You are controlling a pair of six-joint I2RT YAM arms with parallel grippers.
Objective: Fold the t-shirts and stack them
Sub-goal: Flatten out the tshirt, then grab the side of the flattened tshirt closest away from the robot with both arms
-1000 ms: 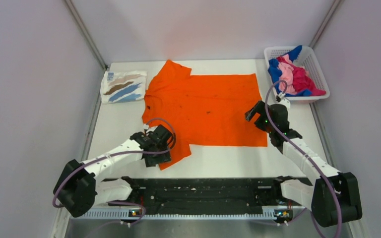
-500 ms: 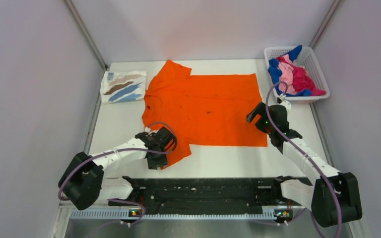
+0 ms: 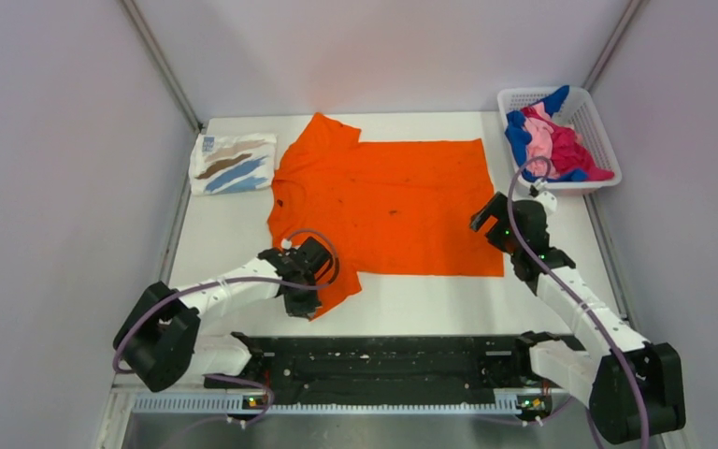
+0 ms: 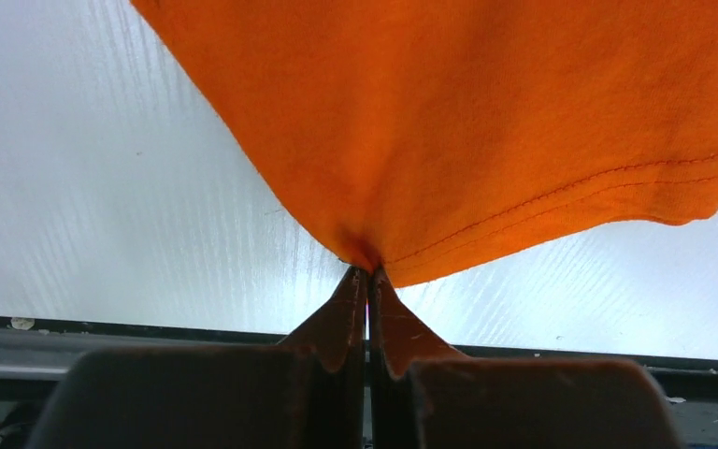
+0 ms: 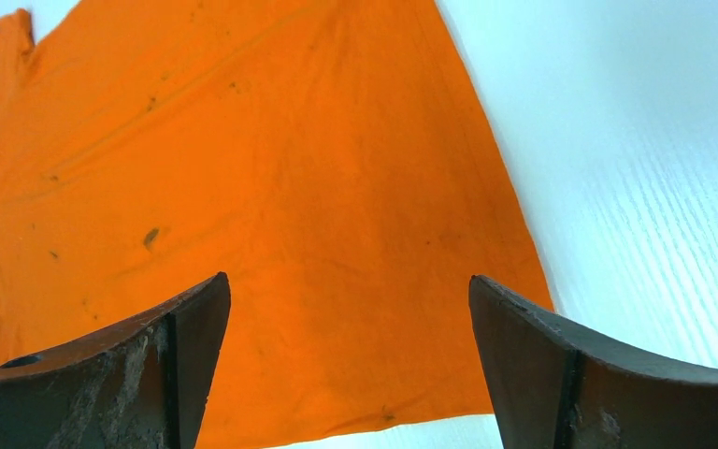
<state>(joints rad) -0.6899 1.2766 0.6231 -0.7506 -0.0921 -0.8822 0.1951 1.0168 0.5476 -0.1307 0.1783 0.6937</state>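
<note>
This is a robotics lab test cell, not a home or a shop. A white table (image 3: 411, 304) is boxed in by plain pale walls (image 3: 56, 187) on the left, far and right sides, with bare metal posts (image 3: 164, 65) rising from its far corners. Two arms, left (image 3: 224, 292) and right (image 3: 575, 299), are bolted to a black rail (image 3: 383, 360) along the near edge. The laundry is laid out as props: an orange shirt (image 3: 393, 206) spread flat mid-table, a folded white shirt (image 3: 232, 164) at the far left corner, and a basket (image 3: 591, 117) of crumpled shirts (image 3: 552, 140) at the far right corner.
</note>
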